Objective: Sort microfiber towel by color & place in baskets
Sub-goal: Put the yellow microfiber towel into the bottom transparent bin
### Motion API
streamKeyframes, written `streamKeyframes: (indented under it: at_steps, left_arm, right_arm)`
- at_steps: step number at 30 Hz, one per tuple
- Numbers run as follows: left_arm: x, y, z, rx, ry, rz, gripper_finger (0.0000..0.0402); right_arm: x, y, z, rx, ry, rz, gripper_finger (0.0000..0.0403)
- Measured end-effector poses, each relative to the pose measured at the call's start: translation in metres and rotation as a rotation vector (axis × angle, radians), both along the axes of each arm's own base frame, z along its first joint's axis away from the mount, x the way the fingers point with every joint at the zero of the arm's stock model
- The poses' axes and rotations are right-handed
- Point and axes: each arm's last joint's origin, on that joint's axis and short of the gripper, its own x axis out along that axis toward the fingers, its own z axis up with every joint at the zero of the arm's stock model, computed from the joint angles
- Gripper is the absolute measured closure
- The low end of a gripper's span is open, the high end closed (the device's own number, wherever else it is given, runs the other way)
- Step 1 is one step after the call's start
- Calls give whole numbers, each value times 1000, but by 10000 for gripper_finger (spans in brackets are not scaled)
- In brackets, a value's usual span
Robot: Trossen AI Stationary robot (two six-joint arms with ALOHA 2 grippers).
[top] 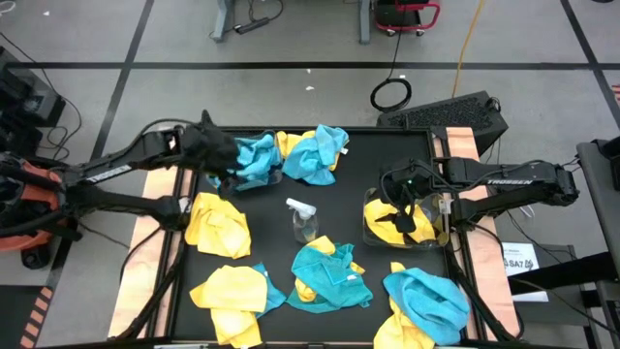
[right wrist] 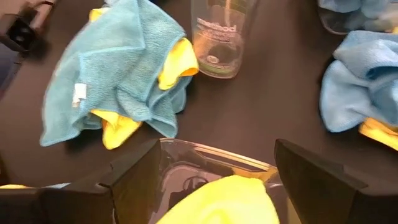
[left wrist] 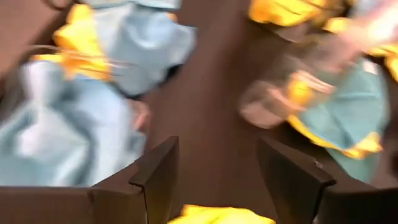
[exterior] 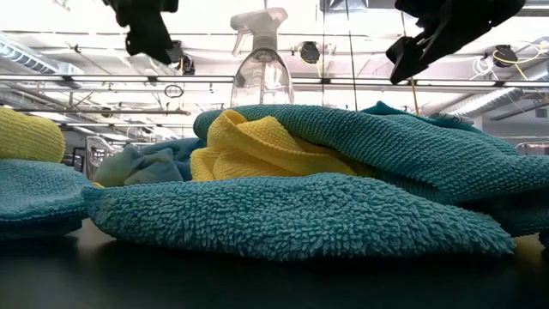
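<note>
Right gripper (top: 405, 204): jaws spread and empty, directly above the yellow basket (top: 373, 225), which holds yellow towels (right wrist: 217, 202). Left gripper (top: 215, 150): jaws apart and empty, beside the blue basket (top: 263, 176) with blue towels (top: 254, 155). Loose towels (top: 329, 273) remain on the counter (top: 363, 165) beyond, around the bottle (top: 304, 221).
</note>
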Motion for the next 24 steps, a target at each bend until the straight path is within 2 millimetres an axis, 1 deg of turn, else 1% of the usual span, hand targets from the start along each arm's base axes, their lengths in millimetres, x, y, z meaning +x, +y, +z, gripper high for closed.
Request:
streamKeyframes:
  at_steps: [6, 14, 20, 24]
  left_arm:
    - [6, -33, 1, -83, -9, -129, 180]
    - [17, -78, -6, -165, 51, -256, 180]
    - [31, -116, -23, -148, 162, -385, 180]
    - [40, -141, -40, -169, 261, -408, 180]
  right_arm:
    - [1, 0, 1, 8, -14, -1, 96]
    - [2, 0, 2, 13, -21, -6, 96]
    - [2, 0, 2, 13, -26, -6, 96]
    - [3, 0, 3, 12, -42, -6, 96]
